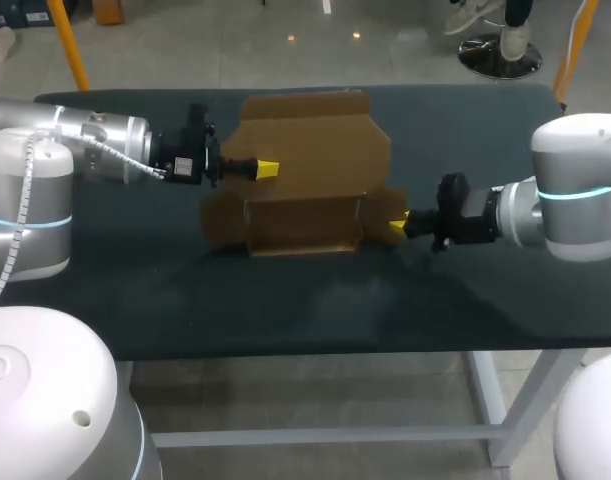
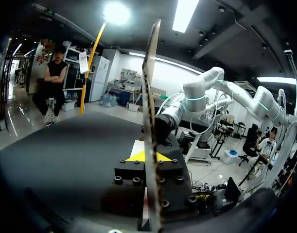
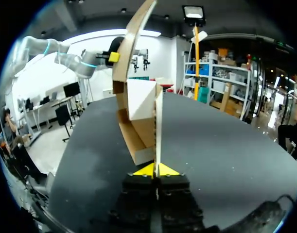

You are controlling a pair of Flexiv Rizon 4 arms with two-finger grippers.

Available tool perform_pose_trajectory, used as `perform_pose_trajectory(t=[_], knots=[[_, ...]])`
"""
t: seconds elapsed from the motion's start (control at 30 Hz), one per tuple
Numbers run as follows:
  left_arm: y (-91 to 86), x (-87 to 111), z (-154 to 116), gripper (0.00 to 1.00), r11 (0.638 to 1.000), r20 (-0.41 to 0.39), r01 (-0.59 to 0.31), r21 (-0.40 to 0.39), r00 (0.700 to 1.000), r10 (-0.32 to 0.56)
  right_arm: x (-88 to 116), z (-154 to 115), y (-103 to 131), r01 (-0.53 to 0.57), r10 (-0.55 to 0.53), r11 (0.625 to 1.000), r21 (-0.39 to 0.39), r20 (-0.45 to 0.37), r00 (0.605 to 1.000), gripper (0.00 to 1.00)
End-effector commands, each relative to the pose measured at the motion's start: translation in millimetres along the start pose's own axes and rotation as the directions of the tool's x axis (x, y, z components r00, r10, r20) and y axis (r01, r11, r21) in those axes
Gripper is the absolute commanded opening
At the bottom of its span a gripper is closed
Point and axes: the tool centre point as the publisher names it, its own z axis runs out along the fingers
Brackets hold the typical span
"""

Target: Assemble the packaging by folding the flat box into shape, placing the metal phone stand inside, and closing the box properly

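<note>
Cardboard box [image 1: 310, 170], half folded, sits toward the table's [image 1: 315, 310] far edge, left gripper [image 1: 268, 169] pinching its left panel, right gripper [image 1: 397, 226] clamping its right flap (left wrist camera catches only a thin edge, inside hidden).

The brown cardboard box [image 1: 310, 170], partly folded with 1 lower panel bent outward, is held nearly upright over the middle of the table [image 1: 285, 310].

White arms [image 1: 45, 150], cyan rings [image 1: 575, 192], yellow-tipped black pincers [image 1: 268, 169] [image 1: 397, 226]
</note>
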Motion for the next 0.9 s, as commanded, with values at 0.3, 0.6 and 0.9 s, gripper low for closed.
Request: perform_pose_trajectory(t=[0.3,0.6,0.9], knots=[[2.2,-0.5,2.5,0.00,1.000,-0.001,0.000,-0.003,1.000,0.000,17.5,13.1,2.2,-0.031,0.032,0.999,-0.016,0.043,0.999,0.11],[2.2,-0.5,2.5,0.00,1.000,-0.001,0.000,-0.003,1.000,0.000,28.8,18.7,4.2,-0.061,0.062,0.998,-0.019,0.082,0.995,0.38],[2.2,-0.5,2.5,0.00,1.000,-0.001,0.000,-0.003,1.000,0.000,45.0,17.2,5.3,-0.083,0.086,0.996,-0.027,0.125,0.988,0.48]])
